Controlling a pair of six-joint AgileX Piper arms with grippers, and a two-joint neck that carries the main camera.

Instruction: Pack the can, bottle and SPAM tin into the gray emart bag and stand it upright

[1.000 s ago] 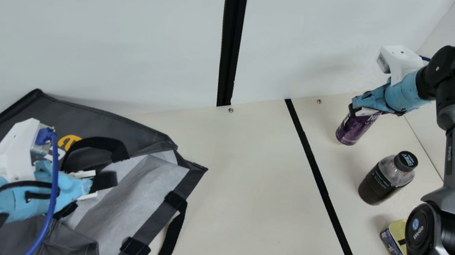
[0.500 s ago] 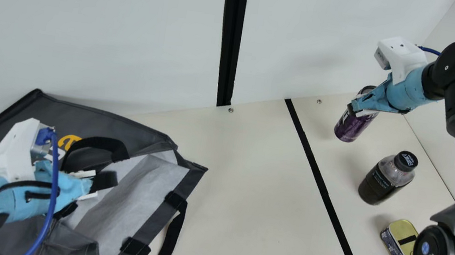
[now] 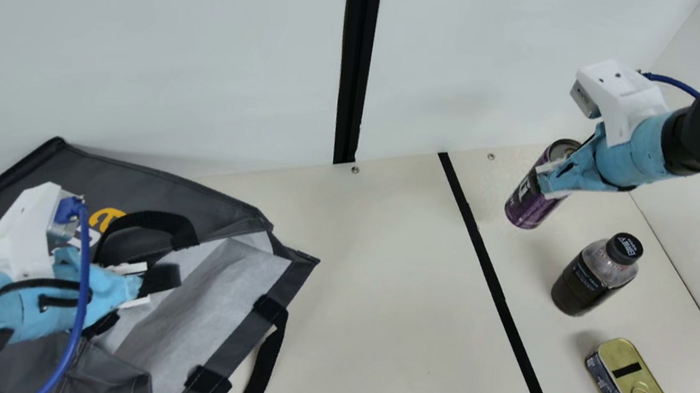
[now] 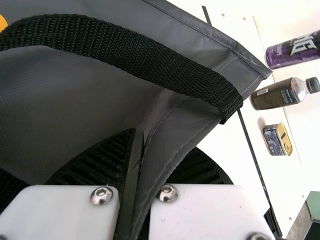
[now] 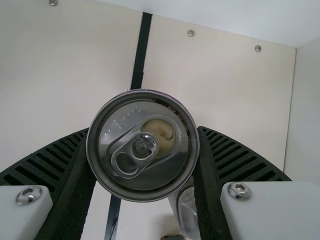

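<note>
One can (image 3: 531,201), tab (image 5: 134,156) in right wrist view.

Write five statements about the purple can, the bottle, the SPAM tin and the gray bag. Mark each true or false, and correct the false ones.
1. The right end effector grips the purple can. True.
2. The SPAM tin is already in the gray emart bag. False: the SPAM tin rests on the table, outside the bag.
3. The bottle has a black cap. True.
4. The left end effector holds nothing. False: fabric of the gray emart bag is pinched in the left end effector.
5. The SPAM tin has a pull ring on its lid. True.
</note>
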